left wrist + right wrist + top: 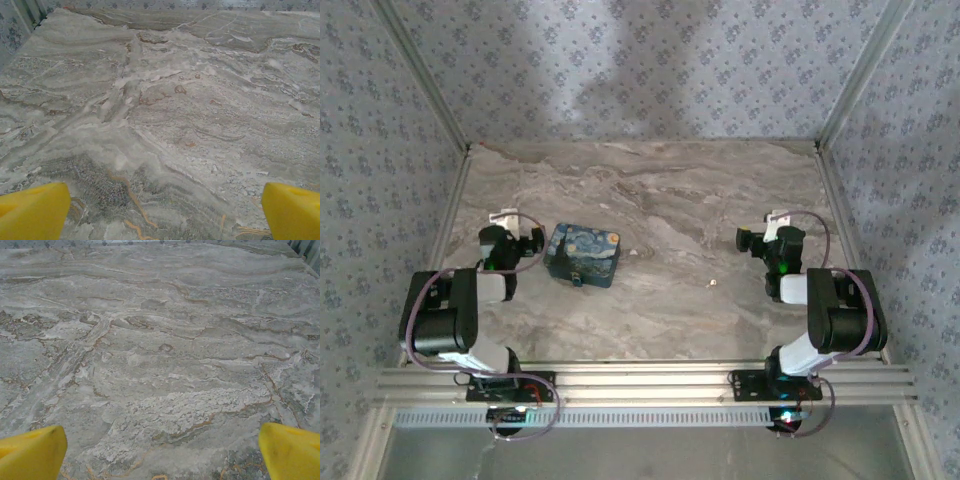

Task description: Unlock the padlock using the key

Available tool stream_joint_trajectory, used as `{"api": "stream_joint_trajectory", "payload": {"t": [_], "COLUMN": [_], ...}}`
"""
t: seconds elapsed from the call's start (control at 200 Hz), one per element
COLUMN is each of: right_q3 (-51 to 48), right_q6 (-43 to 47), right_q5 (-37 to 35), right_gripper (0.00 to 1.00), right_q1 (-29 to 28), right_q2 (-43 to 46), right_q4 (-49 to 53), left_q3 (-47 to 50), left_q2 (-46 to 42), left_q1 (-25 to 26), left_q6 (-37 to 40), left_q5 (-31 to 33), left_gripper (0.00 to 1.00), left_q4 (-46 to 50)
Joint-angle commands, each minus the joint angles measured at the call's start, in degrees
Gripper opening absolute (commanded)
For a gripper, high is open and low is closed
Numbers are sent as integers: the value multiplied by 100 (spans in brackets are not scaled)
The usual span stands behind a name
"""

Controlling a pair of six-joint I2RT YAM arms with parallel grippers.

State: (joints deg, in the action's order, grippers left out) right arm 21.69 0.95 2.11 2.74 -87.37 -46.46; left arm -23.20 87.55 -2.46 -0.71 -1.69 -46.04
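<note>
Showing dark blue with yellow swirls on the box [582,254], grey-brown marble veining across the bench [680,195], plain yellow on the fingers [31,212].

This is a lab cell — aluminium frame [650,380], patterned walls [650,70], marble tabletop [670,200].

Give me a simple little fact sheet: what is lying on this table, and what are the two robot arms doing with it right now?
surface: marbled grey table
padlock: hangs at the front of a blue box with yellow swirls, just right of the left arm, neither arm touching it
key: probably the tiny pale speck lying apart, between the padlock and the right arm; too small to be sure
left jaws: wide open, empty
right jaws: wide open, empty
progress: unlocking not begun
</note>
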Motion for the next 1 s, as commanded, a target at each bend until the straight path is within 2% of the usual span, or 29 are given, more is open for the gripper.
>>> {"api": "stream_joint_trajectory", "payload": {"t": [0.0,0.994], "right_q3": [72,60], "right_q6": [70,44], "right_q5": [-101,-29], "right_gripper": [100,100], "right_q1": [-36,10], "right_q2": [1,3], "right_q4": [45,49], "left_q3": [-97,-97], "left_q2": [21,23], "left_q1": [26,27], "left_q6": [-38,-48], "left_q5": [39,33], "left_gripper": [98,98], "left_q4": [51,51]}}
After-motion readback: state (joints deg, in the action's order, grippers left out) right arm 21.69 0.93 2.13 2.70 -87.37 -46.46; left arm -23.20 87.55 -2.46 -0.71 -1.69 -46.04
